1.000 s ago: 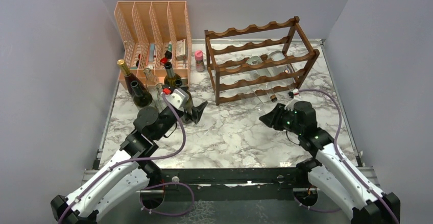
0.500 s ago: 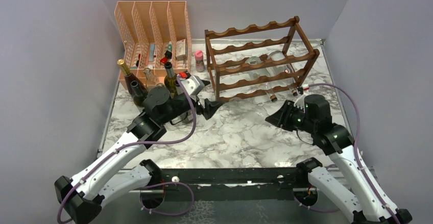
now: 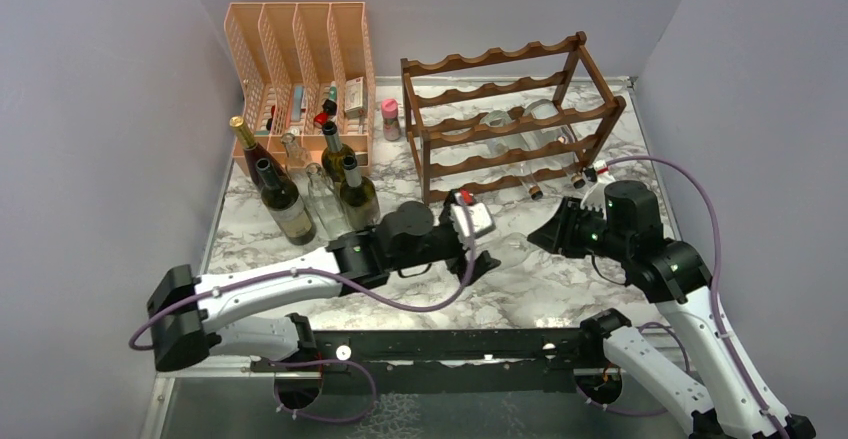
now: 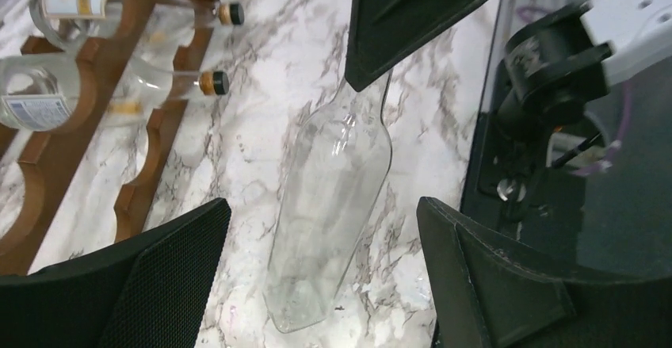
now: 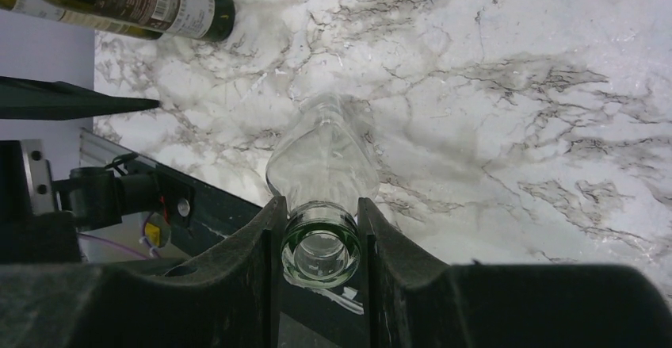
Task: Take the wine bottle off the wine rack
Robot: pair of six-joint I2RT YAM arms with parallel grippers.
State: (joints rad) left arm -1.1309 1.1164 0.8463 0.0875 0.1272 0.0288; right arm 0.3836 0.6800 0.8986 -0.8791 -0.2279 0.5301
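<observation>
Right now your right gripper [image 5: 318,205] is clamped on the wine bottle [image 4: 333,205], one finger on each side of the open mouth, as the right wrist view shows plainly. That bottle is clear glass and it is off the wine rack [image 3: 495,58]: it sits out in front of the rack's lower right corner, over the marble table [image 3: 420,219], with its neck pointing toward the right gripper and its base toward your left arm. You cannot tell from these views how high it is held, or whether the base touches the surface. Your left gripper [image 3: 483,259] is also in front of the rack, nearer its left end, with its jaws spread wide. In the left wrist view the two dark fingers [image 4: 158,277] flank the bottle's base end with a clear gap on each side, touching nothing. On the rack, two more clear capped bottles [image 4: 119,94] lie across the scalloped rails, their caps facing the front. A cluster of upright bottles [image 3: 285,199] stands on the table to the left of the rack, and the peach mesh organizer [image 3: 300,49] stands behind them.
</observation>
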